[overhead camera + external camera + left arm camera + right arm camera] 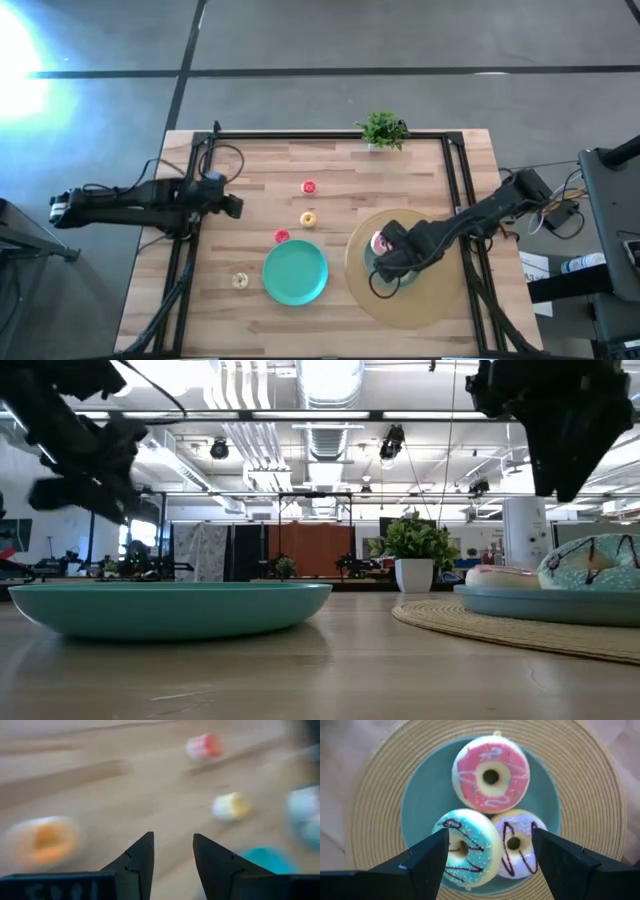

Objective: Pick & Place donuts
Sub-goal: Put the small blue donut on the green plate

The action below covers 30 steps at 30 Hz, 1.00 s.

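Observation:
Three larger donuts lie on a teal plate (415,805) on a round woven mat (430,300): pink (491,774), green-white (466,845) and lavender (516,842). My right gripper (490,855) hangs open above them, one finger on either side of the green-white and lavender donuts, touching nothing. Four tiny donuts lie on the wood: red (308,186), yellow (308,218), red (282,236) and cream (240,280). My left gripper (232,205) is open and empty above the table's left part, pointing toward the tiny donuts.
A second teal plate (295,272) lies empty between the tiny donuts and the mat. A small potted plant (382,130) stands at the far edge. A black frame (330,135) runs along the table's far, left and right sides.

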Available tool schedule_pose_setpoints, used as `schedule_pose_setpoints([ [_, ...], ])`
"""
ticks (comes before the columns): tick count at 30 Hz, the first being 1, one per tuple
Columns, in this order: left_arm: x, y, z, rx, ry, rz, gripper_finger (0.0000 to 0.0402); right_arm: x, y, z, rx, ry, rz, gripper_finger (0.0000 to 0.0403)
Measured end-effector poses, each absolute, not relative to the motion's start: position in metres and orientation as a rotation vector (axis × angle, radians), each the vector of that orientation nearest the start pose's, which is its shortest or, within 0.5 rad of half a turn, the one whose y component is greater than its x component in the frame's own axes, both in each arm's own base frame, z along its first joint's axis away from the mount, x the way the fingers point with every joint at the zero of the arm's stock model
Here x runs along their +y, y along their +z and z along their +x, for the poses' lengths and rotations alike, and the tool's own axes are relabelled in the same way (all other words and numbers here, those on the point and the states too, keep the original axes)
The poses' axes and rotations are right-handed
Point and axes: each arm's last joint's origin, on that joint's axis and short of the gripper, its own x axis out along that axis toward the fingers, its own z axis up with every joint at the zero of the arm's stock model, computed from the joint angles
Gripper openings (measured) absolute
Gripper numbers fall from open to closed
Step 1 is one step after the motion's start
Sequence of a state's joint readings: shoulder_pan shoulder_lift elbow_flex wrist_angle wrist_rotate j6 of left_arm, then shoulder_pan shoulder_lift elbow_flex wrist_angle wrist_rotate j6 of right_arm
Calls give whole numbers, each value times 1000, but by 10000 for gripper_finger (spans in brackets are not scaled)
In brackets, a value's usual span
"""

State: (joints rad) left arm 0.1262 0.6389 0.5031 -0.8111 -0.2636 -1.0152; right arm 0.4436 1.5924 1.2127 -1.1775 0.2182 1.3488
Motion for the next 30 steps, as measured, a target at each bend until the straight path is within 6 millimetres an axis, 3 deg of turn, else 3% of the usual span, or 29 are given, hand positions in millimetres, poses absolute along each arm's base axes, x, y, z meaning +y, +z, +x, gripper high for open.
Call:
schedule_pose_setpoints([
  [5,27,218,113,937,955,-718,110,105,238,252,1260,-787,555,279],
  [14,59,192,120,1168,1029,-693,110,102,234,252,1276,-778,526,279],
  [21,83,193,125,1188,1011,-733,109,103,234,252,1276,-774,528,279],
  [30,97,173,129,1321,976,-817,109,102,234,253,1260,-774,509,279],
])
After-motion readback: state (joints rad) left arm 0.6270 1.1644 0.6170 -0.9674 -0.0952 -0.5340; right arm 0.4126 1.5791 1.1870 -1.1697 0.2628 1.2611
